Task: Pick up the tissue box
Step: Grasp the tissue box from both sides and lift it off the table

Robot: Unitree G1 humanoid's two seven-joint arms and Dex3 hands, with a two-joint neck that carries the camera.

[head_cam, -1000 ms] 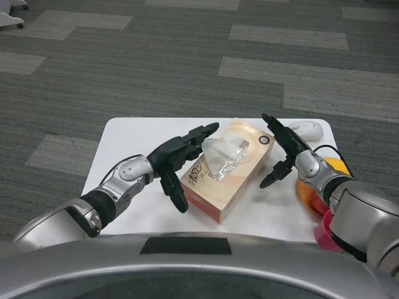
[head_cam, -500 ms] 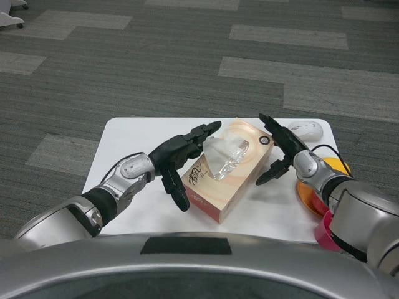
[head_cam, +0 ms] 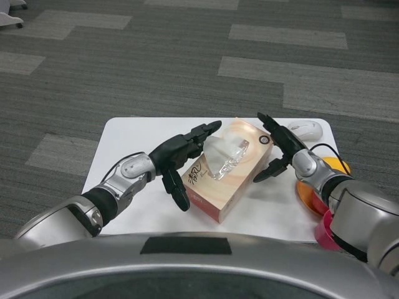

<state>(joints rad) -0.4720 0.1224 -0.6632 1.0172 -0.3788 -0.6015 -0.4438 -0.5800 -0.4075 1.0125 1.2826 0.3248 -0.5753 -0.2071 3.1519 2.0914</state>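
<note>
Where left hand (head_cam: 176,156) meets tissue box (head_cam: 225,169), contact unclear.

Bare bench (head_cam: 134,134) lies left of the tissue box (head_cam: 227,171). To its right, a white mouse (head_cam: 305,129), an orange dish (head_cam: 312,190) and a pink object (head_cam: 325,232) crowd the edge.

The wood-grain printed cardboard tissue box (head_cam: 225,175) looks smooth, with a glossy clear plastic film around its slot and soft white paper tissue. The white table (head_cam: 131,140) is matt. Both brushed silver metal forearms end in matt black plastic hands
</note>
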